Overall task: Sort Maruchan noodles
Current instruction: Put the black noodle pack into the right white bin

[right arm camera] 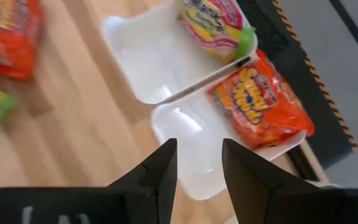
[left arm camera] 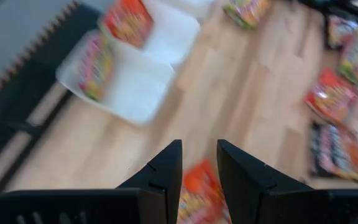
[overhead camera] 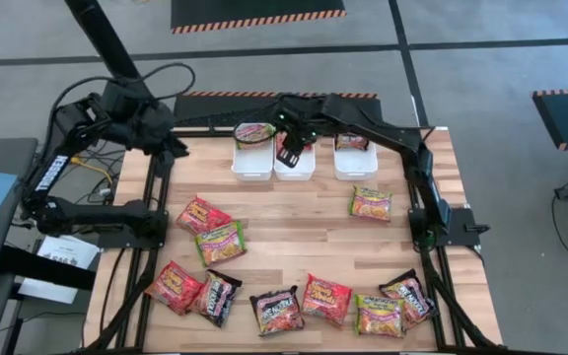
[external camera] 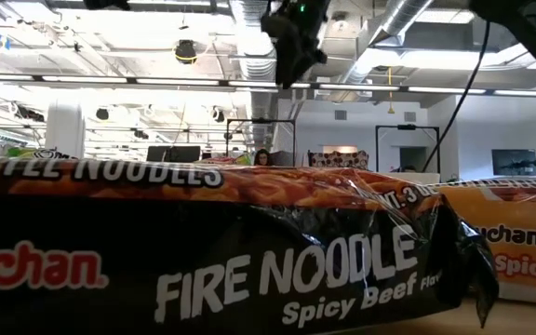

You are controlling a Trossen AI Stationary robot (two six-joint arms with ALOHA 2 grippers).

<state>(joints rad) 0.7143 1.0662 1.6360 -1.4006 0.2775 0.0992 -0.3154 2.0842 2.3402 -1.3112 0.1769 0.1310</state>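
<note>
Notice your right gripper (overhead camera: 291,150) hangs above the middle bin (overhead camera: 294,163) at the table's far edge, jaws parted and empty, its red-orange packet (right arm camera: 263,106) lying in the bin below and a green-yellow packet (right arm camera: 216,23) next door. Your left gripper (left arm camera: 199,163) moves over the table's far left part, parted and empty. Six noodle packets (overhead camera: 325,299) lie toward the near edge; nothing blocks them.

In the low view, the black packet (external camera: 212,251) reads "FIRE NOODLE Spicy Beef"; at its 3 o'clock, the orange packet (external camera: 519,242) reads "Spicy".
</note>
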